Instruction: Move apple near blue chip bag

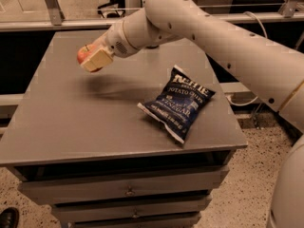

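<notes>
The apple (85, 54), small and red-orange with a short stem, is held in my gripper (91, 59) above the left part of the grey table (71, 122), clear of the surface with its shadow below. The gripper's cream fingers (97, 59) are shut on the apple. The blue chip bag (179, 102), dark navy with white lettering, lies flat on the table's right side, well to the right of and nearer than the apple. My arm reaches in from the upper right and passes over the table behind the bag.
The table has drawers (128, 191) in its front. A metal rail (57, 25) runs behind the table. The floor (237, 194) is speckled; a dark shoe (8, 217) shows at the bottom left.
</notes>
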